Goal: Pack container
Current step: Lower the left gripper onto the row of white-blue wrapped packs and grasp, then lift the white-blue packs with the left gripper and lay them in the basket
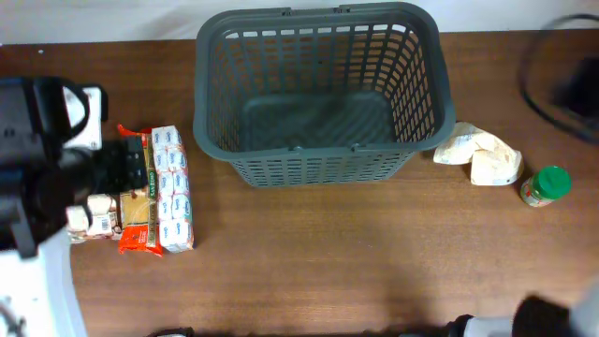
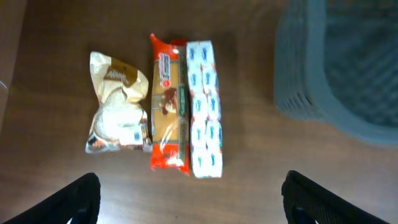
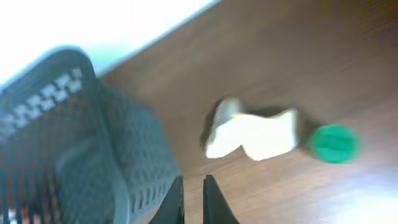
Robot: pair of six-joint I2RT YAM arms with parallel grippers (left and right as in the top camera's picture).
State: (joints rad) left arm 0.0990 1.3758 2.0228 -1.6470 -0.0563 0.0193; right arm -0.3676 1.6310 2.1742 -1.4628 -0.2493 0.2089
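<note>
**Container.** The container point(image 1: 318, 168) stands upright at the far centre of the table point(image 1: 328, 253). Its floor is bare; nothing lies inside it.

**Left side.** Three items lie side by side on the table, left of the container and apart from it:
- a white and blue packet point(image 1: 172, 187), nearest the container;
- a red and orange packet point(image 1: 138, 201), touching its left edge;
- a brown and white bag point(image 2: 118, 102), farthest left and just beside the red and orange packet.

**Right side.** A cream bag point(image 1: 479, 154) lies just beside the container's right near corner. A green-lidded jar point(image 1: 546, 185) lies near the right end of the bag.

**Left gripper.** The left gripper point(image 2: 191, 180) hangs above the three packets. Its fingers are spread wide apart and hold nothing.

**Right gripper.** The right gripper point(image 3: 193, 199) is above the table, between the container and the cream bag in the blurred wrist view. Its fingers are drawn together with only a thin gap, and nothing is between them.
</note>
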